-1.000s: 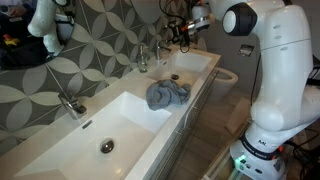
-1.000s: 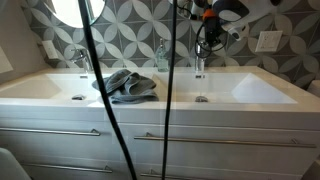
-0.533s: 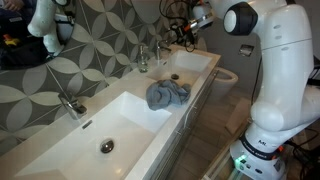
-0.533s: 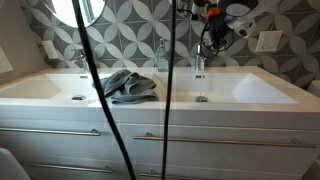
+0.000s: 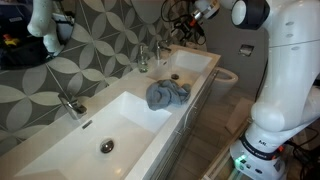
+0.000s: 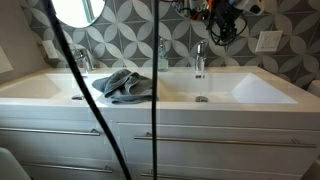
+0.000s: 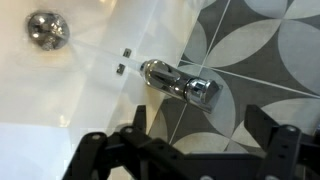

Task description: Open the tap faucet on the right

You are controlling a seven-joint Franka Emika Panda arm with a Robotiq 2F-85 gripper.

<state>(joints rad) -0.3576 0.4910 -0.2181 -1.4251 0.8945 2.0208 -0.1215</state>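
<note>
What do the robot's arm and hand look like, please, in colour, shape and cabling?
The arm is glossy white, built of thick rounded segments. The hand is black, with two angular fingers. Dark cables loop around the wrist.

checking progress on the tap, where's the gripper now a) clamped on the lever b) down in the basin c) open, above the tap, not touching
c: the gripper hangs clear above the tap faucet in an exterior view, jaws spread in the wrist view.
</note>
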